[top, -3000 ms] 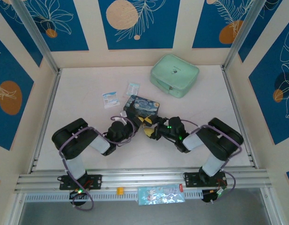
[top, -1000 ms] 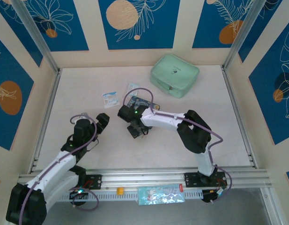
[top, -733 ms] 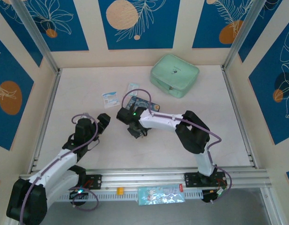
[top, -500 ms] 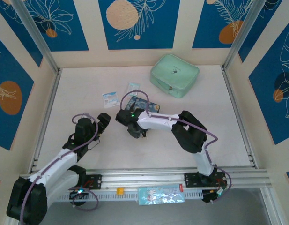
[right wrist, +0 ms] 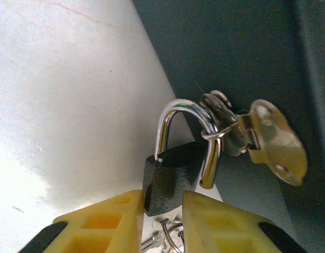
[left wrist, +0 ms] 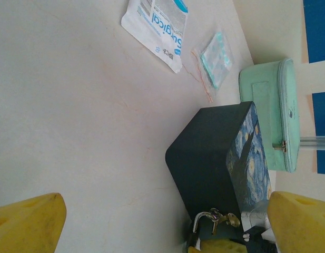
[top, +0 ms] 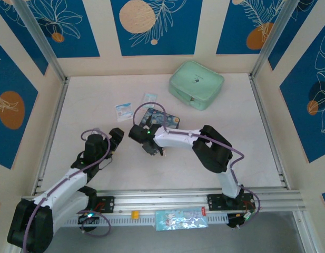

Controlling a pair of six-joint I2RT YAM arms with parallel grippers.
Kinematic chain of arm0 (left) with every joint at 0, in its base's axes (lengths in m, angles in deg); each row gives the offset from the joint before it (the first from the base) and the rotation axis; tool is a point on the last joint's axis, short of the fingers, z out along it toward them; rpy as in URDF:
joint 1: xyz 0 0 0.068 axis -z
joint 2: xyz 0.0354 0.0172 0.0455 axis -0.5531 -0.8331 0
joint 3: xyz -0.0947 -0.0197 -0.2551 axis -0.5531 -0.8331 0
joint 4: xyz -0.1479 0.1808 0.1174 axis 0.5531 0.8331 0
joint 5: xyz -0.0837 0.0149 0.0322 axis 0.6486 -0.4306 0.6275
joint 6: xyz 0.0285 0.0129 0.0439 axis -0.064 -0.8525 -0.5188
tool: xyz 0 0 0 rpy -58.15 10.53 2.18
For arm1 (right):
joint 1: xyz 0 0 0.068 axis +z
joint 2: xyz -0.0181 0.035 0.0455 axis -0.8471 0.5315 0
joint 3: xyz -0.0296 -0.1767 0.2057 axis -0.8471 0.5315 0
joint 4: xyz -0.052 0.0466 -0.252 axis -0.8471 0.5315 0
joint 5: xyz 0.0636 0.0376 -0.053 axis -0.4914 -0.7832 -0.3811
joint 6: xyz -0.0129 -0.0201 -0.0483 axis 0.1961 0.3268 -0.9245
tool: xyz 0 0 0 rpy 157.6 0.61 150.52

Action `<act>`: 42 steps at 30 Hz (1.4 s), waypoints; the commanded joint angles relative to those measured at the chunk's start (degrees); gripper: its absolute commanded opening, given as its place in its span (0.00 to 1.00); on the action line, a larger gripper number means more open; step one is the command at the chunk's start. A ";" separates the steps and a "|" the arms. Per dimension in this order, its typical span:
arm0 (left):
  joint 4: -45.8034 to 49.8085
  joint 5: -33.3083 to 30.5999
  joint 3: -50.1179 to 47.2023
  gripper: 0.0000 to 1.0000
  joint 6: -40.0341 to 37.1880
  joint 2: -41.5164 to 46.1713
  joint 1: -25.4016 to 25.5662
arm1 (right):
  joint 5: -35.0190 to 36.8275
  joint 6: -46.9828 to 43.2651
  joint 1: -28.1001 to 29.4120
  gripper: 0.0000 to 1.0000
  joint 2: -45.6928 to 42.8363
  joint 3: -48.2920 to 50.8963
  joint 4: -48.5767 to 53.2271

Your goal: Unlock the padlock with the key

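Note:
The dark padlock (right wrist: 170, 171) hangs by its silvery shackle from the brass hasp (right wrist: 270, 139) on the near side of the dark blue swirl-painted tin box (top: 163, 118). One shackle leg stands free beside the body, out of its hole. My right gripper (right wrist: 161, 203) reaches in from below, its yellow fingers (right wrist: 104, 221) closed round the padlock's lower end and the silvery key (right wrist: 167, 238) ring under it. In the left wrist view the padlock (left wrist: 200, 218) shows against the tin box (left wrist: 215, 153). My left gripper (top: 114, 138) hovers open to the left, apart from the box.
A mint-green zip pouch (top: 196, 84) lies at the back right. Two small flat packets (top: 123, 112) (top: 149, 98) lie left of and behind the tin box. The aluminium rail (top: 162, 200) runs along the near edge. Open table lies left of the left arm.
The left arm has drawn back from the tin box to the left and stayed there. The right arm has stretched leftwards, and its gripper has crept a little further left along the box's near side.

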State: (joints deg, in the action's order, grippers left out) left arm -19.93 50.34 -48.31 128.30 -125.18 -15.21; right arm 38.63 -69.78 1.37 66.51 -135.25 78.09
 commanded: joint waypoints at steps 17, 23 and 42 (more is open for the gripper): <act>0.62 -0.65 -1.32 0.97 1.13 3.50 -0.55 | 5.51 1.00 1.61 0.43 2.03 3.21 -0.76; 0.64 -0.68 -1.50 0.96 1.67 4.13 -0.54 | 5.33 0.97 0.38 0.33 1.40 5.58 -4.29; 0.99 -0.46 -1.31 0.95 2.10 4.84 -0.45 | -16.26 -14.91 -6.45 0.00 -8.62 13.91 -17.63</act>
State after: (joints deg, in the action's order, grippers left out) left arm -19.38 50.12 -49.29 129.81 -120.91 -15.21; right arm 32.82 -80.16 -4.44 58.82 -122.94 63.09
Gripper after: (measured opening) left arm 0.956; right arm 0.076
